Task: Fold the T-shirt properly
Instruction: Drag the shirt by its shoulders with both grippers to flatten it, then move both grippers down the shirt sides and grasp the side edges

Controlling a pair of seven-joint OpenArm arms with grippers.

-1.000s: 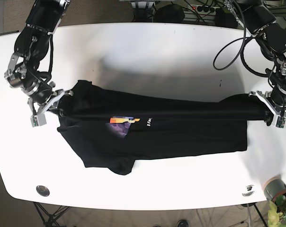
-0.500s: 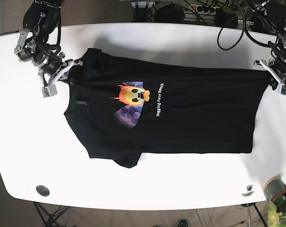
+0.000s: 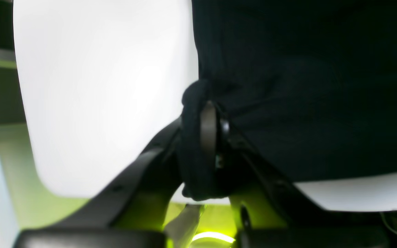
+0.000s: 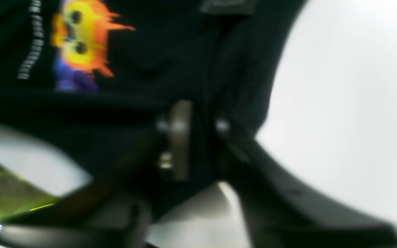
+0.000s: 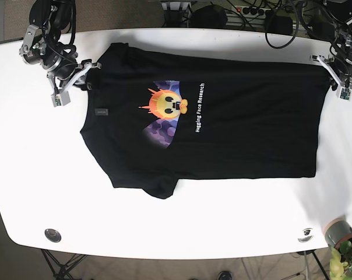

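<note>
The black cotton T-shirt with the orange emoji print (image 5: 205, 122) is lying spread across the white tabletop (image 5: 182, 227). The left fingers (image 5: 334, 79) at two o'clock and right fingers (image 5: 77, 79) at ten o'clock are pinching its corners; flattening seems underway, releasing before folding likely next.

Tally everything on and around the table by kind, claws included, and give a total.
T-shirt: 1
Claws: 2, the left claw and the right claw, the left shut on the shirt, the right starting to open
Table: 1
Round metal discs on the table's near edge: 2
Potted plant: 1
Total: 7
</note>
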